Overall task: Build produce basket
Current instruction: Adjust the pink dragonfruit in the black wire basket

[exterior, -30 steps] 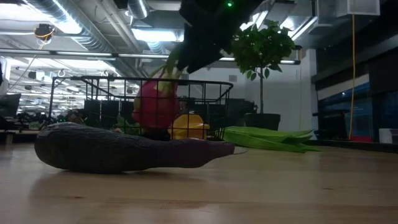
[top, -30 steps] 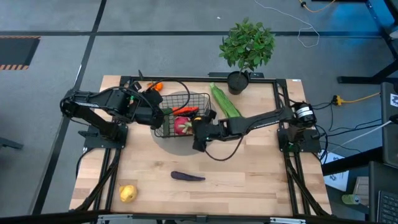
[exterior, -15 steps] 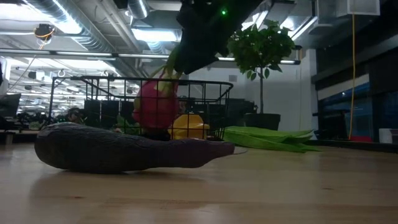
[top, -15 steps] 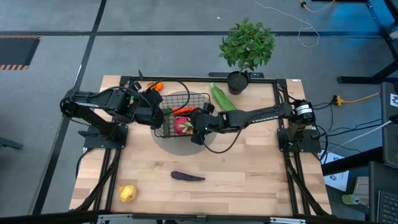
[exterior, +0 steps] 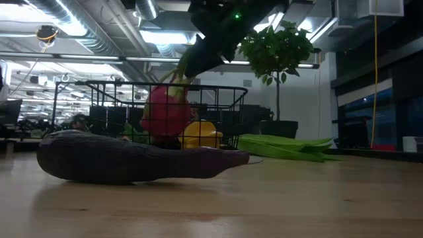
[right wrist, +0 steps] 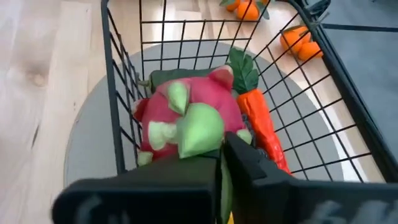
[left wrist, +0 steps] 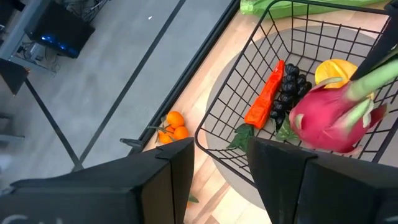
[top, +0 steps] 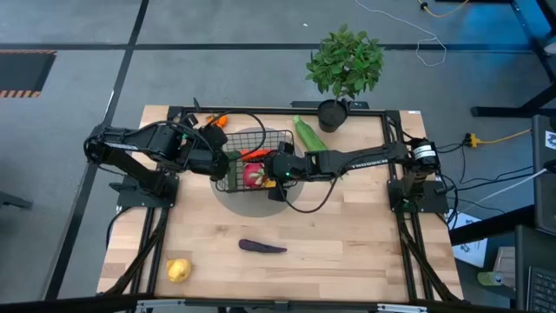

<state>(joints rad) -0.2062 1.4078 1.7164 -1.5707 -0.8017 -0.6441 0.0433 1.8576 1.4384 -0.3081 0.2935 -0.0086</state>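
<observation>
basket (top: 257, 156) mid-table | dragon fruit (top: 253, 174), carrot (left wrist: 264, 96) inside (eggplant (top: 261, 247) in front)
</observation>
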